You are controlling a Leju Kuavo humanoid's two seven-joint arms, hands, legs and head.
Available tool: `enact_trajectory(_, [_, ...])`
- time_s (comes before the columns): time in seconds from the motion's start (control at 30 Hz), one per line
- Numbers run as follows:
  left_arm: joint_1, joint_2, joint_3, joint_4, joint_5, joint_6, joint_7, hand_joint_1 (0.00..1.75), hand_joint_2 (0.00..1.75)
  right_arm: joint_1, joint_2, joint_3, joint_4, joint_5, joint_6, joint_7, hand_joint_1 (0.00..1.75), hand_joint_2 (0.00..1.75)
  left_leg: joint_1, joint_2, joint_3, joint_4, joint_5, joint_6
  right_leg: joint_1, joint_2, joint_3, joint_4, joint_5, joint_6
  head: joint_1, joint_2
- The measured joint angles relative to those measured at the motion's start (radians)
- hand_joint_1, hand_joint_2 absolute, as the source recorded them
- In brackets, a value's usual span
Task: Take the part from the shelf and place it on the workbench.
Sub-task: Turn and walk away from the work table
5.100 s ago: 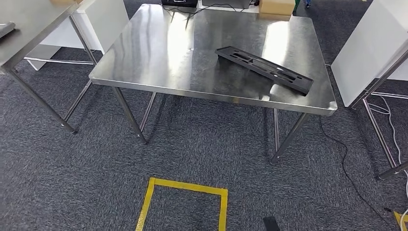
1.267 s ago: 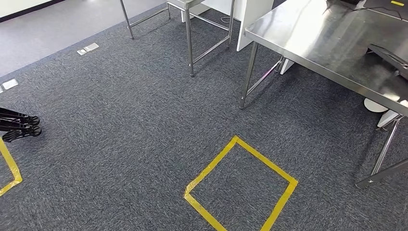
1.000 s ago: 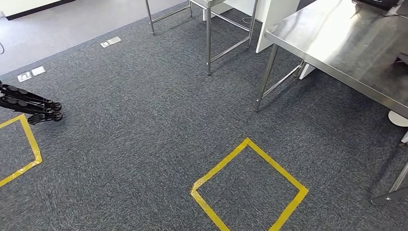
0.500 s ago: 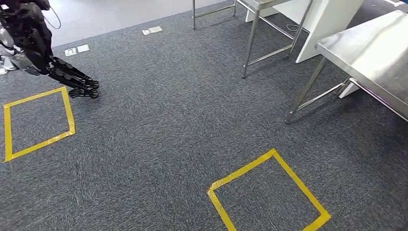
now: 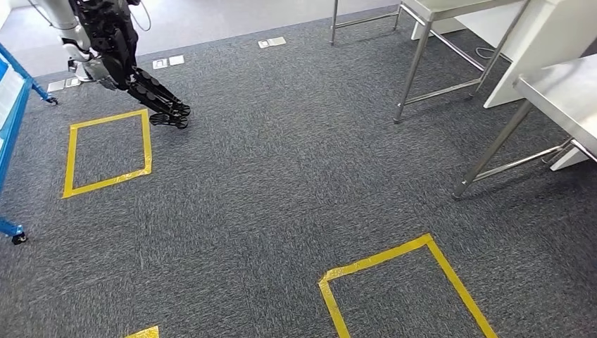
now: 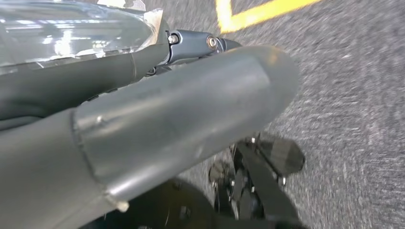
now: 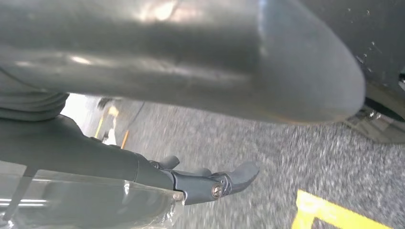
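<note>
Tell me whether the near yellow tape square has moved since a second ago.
No. The whole view has swung, since the camera turned; the yellow tape square lies as before beside the steel table leg.

a robotics test lab or workshop: grey carpet floor marked with yellow tape squares, steel-legged workbenches, another legged robot standing nearby.

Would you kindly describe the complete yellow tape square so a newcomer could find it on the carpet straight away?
Start at the blue frame on the left of the head view. Just right of it, on the grey carpet, lies the tape square, with another robot's dark legs at its far corner. Unlike the other yellow outlines, it is fully in view.
</note>
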Motion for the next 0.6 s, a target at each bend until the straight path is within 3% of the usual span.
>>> enact_trajectory(0.03, [0.0,-0.001,0.002,0.0,0.001,-0.006,0.0,0.0,0.0,-0.005,-0.002,0.001,0.0,0.001,0.0,0.001,0.0,0.0,0.001,0.008,0.028,-0.047,0.027,0.0,0.001,-0.012,0.001,0.0,-0.001,0.0,0.0,0.0])
enact_trajectory(0.1, [-0.007,-0.002,0.004,0.0,-0.007,-0.019,0.006,0.0,0.0,-0.014,-0.006,0.002,0.0,0.002,-0.001,0.004,0.0,0.0,-0.001,0.051,0.105,-0.181,0.078,0.005,0.006,-0.032,0.002,0.001,-0.006,0.004,-0.001,0.0])
enact_trajectory(0.17, [-0.029,-0.002,0.0,0.0,-0.032,-0.026,0.036,0.0,0.0,-0.019,-0.012,0.002,0.0,-0.005,-0.005,0.008,0.0,0.0,-0.009,0.075,0.144,-0.257,0.094,0.015,0.015,-0.054,0.001,0.002,-0.012,0.013,0.002,0.0])
enact_trajectory(0.23, [-0.053,-0.003,-0.013,0.0,-0.067,-0.027,0.078,0.0,0.0,-0.022,-0.02,0.001,0.0,-0.019,-0.011,0.008,0.0,0.0,-0.016,0.05,0.141,-0.265,0.095,0.028,0.018,-0.079,0.004,0.002,-0.016,0.021,0.005,0.0])
enact_trajectory(0.27, [-0.061,-0.005,-0.022,0.0,-0.085,-0.029,0.094,0.0,0.0,-0.023,-0.023,0.0,0.0,-0.027,-0.016,0.005,0.0,0.0,-0.017,0.037,0.141,-0.269,0.099,0.035,0.016,-0.072,0.004,0.008,-0.022,0.025,0.005,0.0])
enact_trajectory(0.33, [-0.073,-0.007,-0.043,0.0,-0.116,-0.039,0.112,0.0,0.0,-0.022,-0.029,-0.004,0.0,-0.044,-0.027,-0.004,0.0,0.0,-0.013,0.014,0.141,-0.276,0.107,0.049,0.01,-0.014,-0.021,0.067,-0.056,0.026,0.006,0.0])
enact_trajectory(0.37, [-0.079,-0.009,-0.054,0.0,-0.13,-0.047,0.119,0.0,0.0,-0.018,-0.032,-0.008,0.001,-0.053,-0.033,-0.007,0.0,0.0,-0.011,0.003,0.139,-0.277,0.11,0.054,0.006,0.024,-0.05,0.126,-0.084,0.024,0.007,0.0])
enact_trajectory(0.4, [-0.083,-0.009,-0.068,0.0,-0.144,-0.056,0.126,0.0,0.0,-0.012,-0.035,-0.012,0.002,-0.061,-0.04,-0.01,0.0,0.0,-0.01,-0.01,0.137,-0.277,0.111,0.057,0.006,0.047,-0.085,0.199,-0.114,0.021,0.008,0.0])
enact_trajectory(0.47, [-0.086,-0.01,-0.094,0.0,-0.168,-0.072,0.138,0.0,0.0,0.004,-0.042,-0.021,0.006,-0.072,-0.051,-0.01,0.0,0.0,-0.01,-0.043,0.135,-0.276,0.113,0.059,0.005,0.061,-0.139,0.302,-0.141,0.024,0.009,0.0])
enact_trajectory(0.5, [-0.086,-0.01,-0.106,0.001,-0.176,-0.077,0.142,0.0,0.0,0.011,-0.046,-0.025,0.008,-0.077,-0.054,-0.009,0.0,0.0,-0.01,-0.06,0.135,-0.275,0.113,0.058,0.003,0.064,-0.143,0.302,-0.131,0.032,0.009,0.0])
enact_trajectory(0.53, [-0.084,-0.009,-0.116,0.001,-0.184,-0.081,0.14,0.0,0.0,0.016,-0.049,-0.029,0.009,-0.082,-0.057,-0.008,0.0,0.0,-0.009,-0.076,0.136,-0.275,0.114,0.057,0.0,0.068,-0.127,0.258,-0.104,0.042,0.008,0.0])
enact_trajectory(0.6, [-0.075,-0.009,-0.137,0.002,-0.201,-0.083,0.119,0.0,0.0,0.021,-0.054,-0.038,0.01,-0.095,-0.06,-0.005,0.0,0.0,-0.009,-0.103,0.136,-0.271,0.114,0.051,-0.01,0.103,-0.07,0.117,-0.04,0.06,0.009,0.0])
